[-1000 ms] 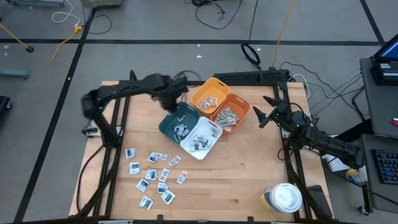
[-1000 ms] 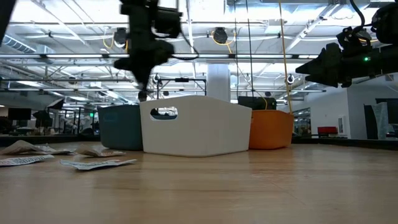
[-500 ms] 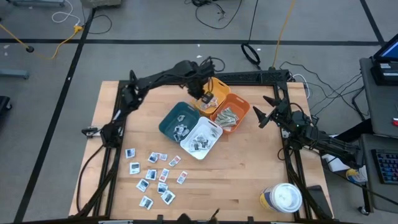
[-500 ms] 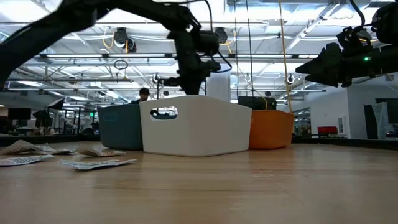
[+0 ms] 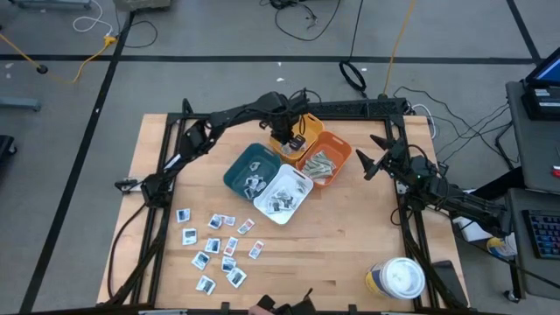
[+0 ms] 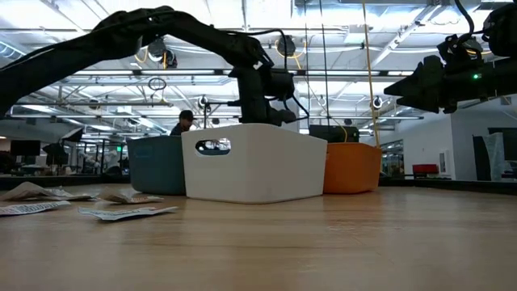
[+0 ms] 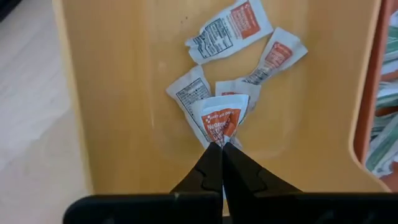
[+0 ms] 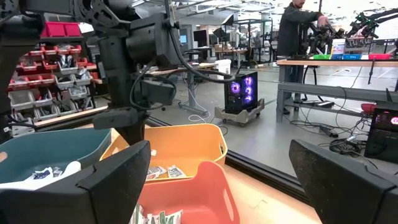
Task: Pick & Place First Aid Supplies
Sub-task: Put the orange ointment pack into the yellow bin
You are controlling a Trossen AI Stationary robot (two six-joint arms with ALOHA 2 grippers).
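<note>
My left gripper [image 5: 291, 138] hangs over the yellow bin [image 5: 302, 122], shut on a small white packet with a red-orange mark [image 7: 219, 121]. Several similar packets [image 7: 227, 31] lie flat on that bin's floor. More white packets with blue or red marks [image 5: 219, 249] lie flat on the wood near the table's near left. The teal bin [image 5: 248, 168] and white bin [image 5: 284, 194] hold small packets; the orange bin [image 5: 325, 159] holds grey-green strips. My right gripper [image 5: 372, 162] waits open above the table's right side, touching nothing. My left gripper pinches the red-marked packet by one crumpled end [image 7: 217, 138] between its two shut fingers [image 7: 208, 165]. The fingers come from above, pointing down into the yellow bin. The packet hangs below the fingertips, over the other packets; whether it touches them I cannot tell.
The four bins stand clustered at the table's middle far part. A round white-lidded tub [image 5: 401, 278] stands at the near right corner. Bare wood lies between the bins and the tub. In the low view the white bin [image 6: 254, 162] hides the yellow one.
My left gripper has swung from above the teal bin's far side toward the table's right and far edge, over the yellow bin, and has come down somewhat. It has stayed shut. The right arm has kept still.
</note>
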